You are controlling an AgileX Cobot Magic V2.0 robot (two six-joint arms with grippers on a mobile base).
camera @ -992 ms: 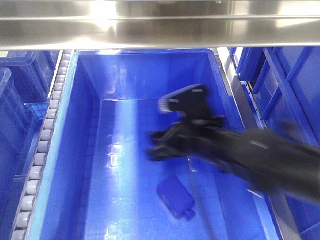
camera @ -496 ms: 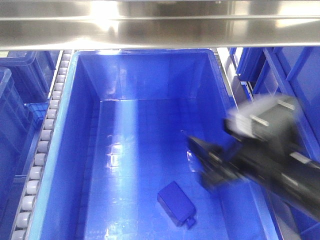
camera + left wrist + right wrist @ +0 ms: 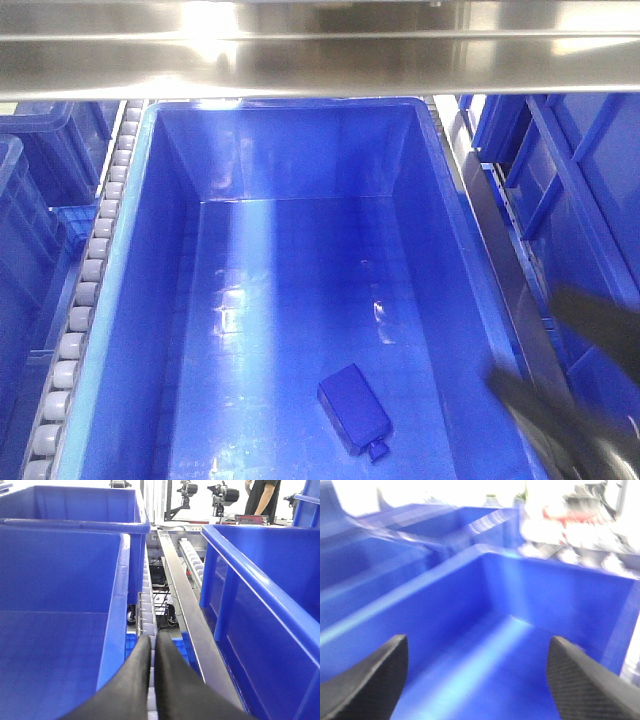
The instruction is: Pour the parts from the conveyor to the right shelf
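One small blue part [image 3: 353, 408] with a round knob lies on the floor of the big blue bin [image 3: 170, 280] on the right shelf [image 3: 320, 50]. My right arm shows only as a dark blur [image 3: 575, 400] at the lower right, outside the bin's rim. In the right wrist view my right gripper [image 3: 477, 650] is wide open over a blue bin [image 3: 520, 595] with nothing between its fingers. My left gripper [image 3: 153, 642] is shut, its two black fingers pressed together above a roller track [image 3: 146, 610] between two bins. The conveyor is partly in view.
Grey rollers [image 3: 90, 290] run along the left of the big bin, with more blue bins [image 3: 30, 190] beyond. A steel rail [image 3: 185, 605] and further blue bins [image 3: 260, 590] flank my left gripper. A person and equipment [image 3: 260, 500] stand far behind.
My right arm has pulled back out of the bin, from over its middle to the lower right corner. The blue part stays on the bin floor.
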